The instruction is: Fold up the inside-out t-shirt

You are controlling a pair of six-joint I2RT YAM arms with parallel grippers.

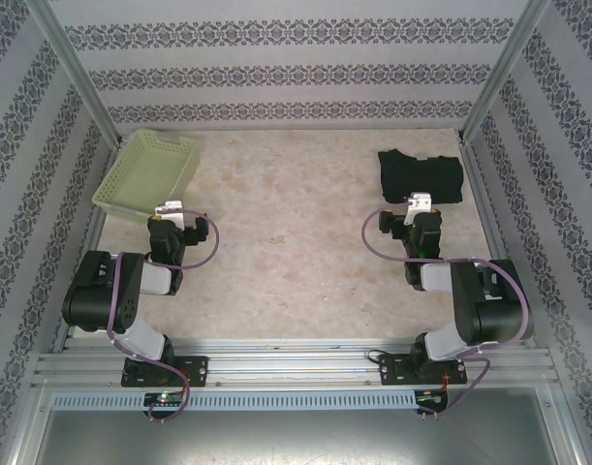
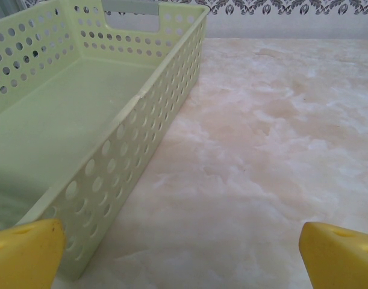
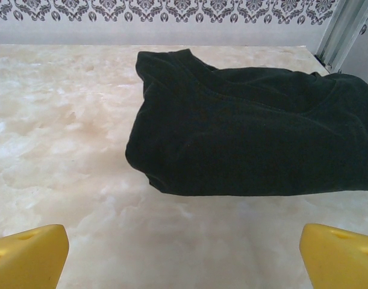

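Over the pale marbled worktop (image 1: 286, 242) the right gripper (image 3: 184, 256) stands wide open and empty; just beyond it lies the black t-shirt (image 3: 250, 132), a compact bundle near the far right corner. The left gripper (image 2: 184, 253), also open, faces a green basket (image 2: 111, 162). Patterned wallpaper (image 1: 276, 68) stands around.

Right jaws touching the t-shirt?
Apart. Right wrist view: a strip of bare table lies between the near edge of the t-shirt and the open jaws of the right gripper.

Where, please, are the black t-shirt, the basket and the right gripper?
black t-shirt (image 3: 244, 138): right wrist view, middle of the fabric.
basket (image 2: 129, 150): left wrist view, perforated side wall.
right gripper (image 3: 184, 259): right wrist view, midway between fingertips.
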